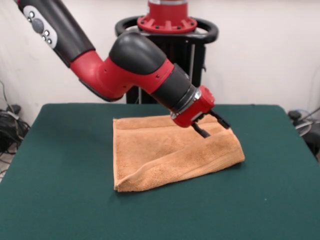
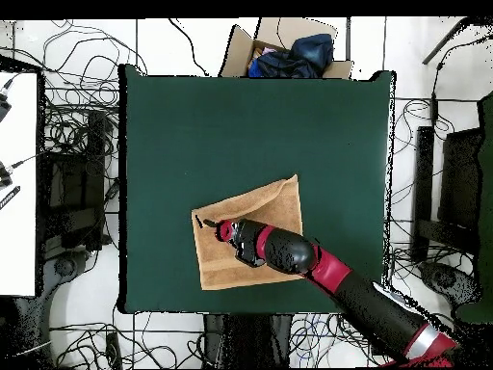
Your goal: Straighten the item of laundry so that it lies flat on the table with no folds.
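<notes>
The orange-tan towel (image 1: 165, 155) lies on the dark green table (image 1: 65, 200), folded over on itself, with a thick doubled edge running along its near side. In the overhead view the towel (image 2: 262, 206) sits near the table's (image 2: 193, 125) robot side. My gripper (image 1: 212, 126) hangs just above the towel's far right part, tilted, with its two black fingers apart and nothing between them. In the overhead view the gripper (image 2: 205, 224) is over the towel's left edge, and the arm hides the towel's middle.
The robot's pedestal (image 1: 167, 25) stands behind the table. An open cardboard box with dark blue cloth (image 2: 289, 53) sits past the table's far edge in the overhead view. Cables lie on the floor around the table.
</notes>
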### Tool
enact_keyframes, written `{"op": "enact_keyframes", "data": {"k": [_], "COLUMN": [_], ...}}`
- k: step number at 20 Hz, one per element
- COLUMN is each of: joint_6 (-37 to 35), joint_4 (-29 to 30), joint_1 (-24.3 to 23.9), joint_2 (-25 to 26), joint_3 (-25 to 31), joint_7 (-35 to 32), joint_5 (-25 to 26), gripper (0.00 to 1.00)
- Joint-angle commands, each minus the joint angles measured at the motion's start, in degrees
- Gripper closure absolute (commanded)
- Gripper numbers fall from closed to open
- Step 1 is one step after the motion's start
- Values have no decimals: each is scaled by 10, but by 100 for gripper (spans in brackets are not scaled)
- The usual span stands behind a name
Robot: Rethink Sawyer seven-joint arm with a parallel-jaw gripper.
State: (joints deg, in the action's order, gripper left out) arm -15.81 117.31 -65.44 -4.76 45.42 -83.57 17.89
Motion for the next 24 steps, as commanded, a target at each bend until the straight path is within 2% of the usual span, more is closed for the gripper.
{"op": "enact_keyframes", "data": {"k": [1, 4, 13, 18, 24], "joint_6": [6, 8, -8, 7, 26], "joint_4": [-58, -67, -95, -104, -106], "joint_1": [5, 5, -23, -21, -5], "joint_2": [40, 56, 123, 128, 91], "joint_3": [-3, -8, 31, 52, 58], "joint_7": [-24, -20, 31, 30, 10], "joint_5": [10, 12, 25, 37, 60], "gripper": [0, 0, 0, 0, 0]}}
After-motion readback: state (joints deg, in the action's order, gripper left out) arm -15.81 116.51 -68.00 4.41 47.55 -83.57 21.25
